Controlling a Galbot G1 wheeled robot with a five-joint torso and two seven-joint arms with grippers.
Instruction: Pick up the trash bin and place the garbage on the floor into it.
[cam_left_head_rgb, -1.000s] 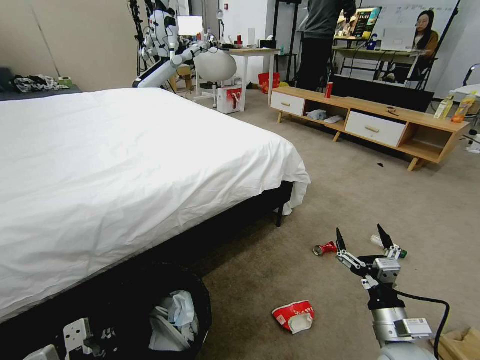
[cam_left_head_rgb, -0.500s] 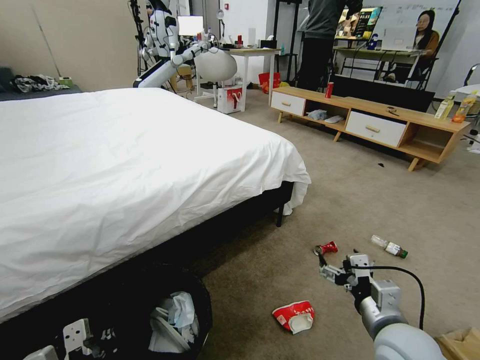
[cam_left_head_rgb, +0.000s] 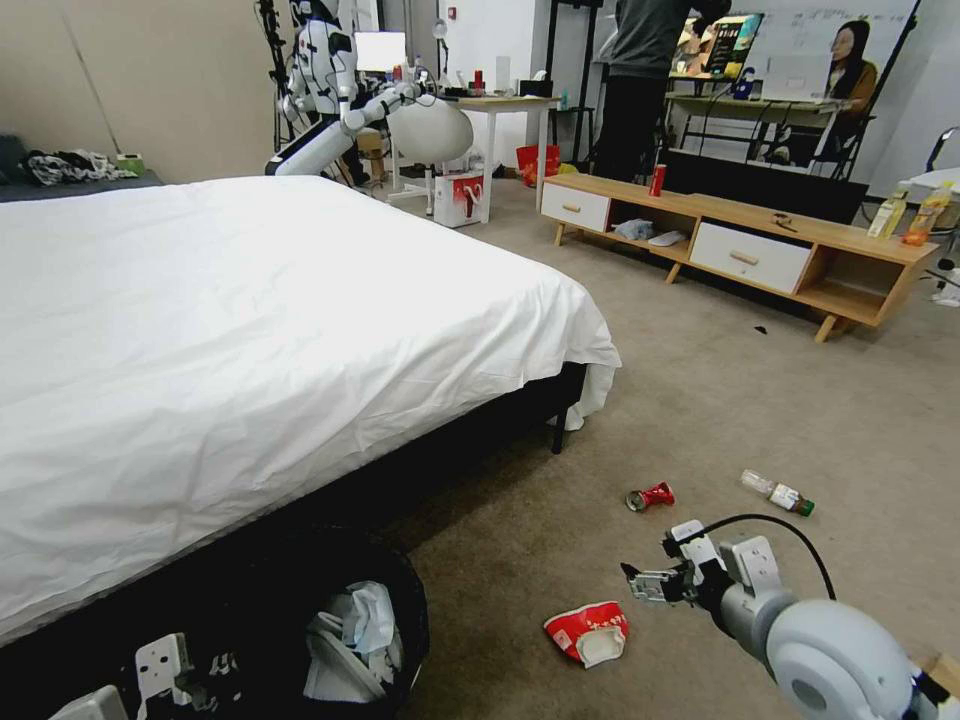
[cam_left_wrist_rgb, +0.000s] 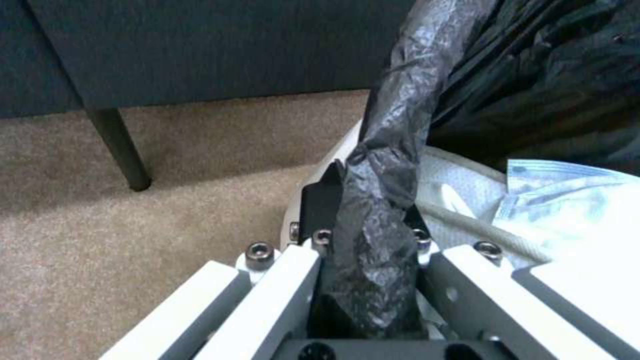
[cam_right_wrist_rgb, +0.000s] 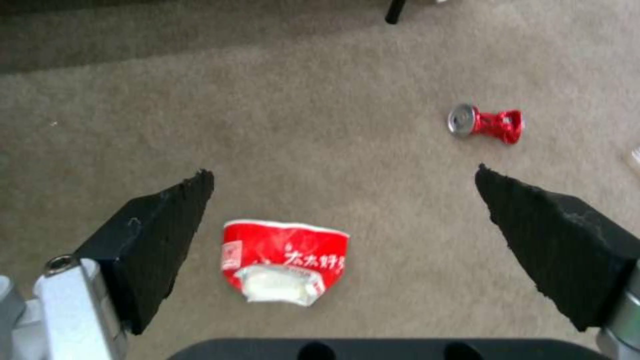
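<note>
On the carpet beside the bed (cam_left_head_rgb: 250, 330), the right gripper (cam_right_wrist_rgb: 343, 200) hangs wide open over the flattened red-and-white packet (cam_right_wrist_rgb: 283, 267). The left gripper (cam_left_wrist_rgb: 370, 235) clamps the trash bin (cam_left_head_rgb: 350, 640) by its bagged rim.

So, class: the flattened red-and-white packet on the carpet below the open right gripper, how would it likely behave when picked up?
The flattened packet looks thin and crumpled, so it is probably light and would likely flex rather than stay stiff. It lies flat on the carpet, so it seems unlikely to roll, unlike the crushed can. The right gripper has open fingers that may need to get under an edge.
</note>
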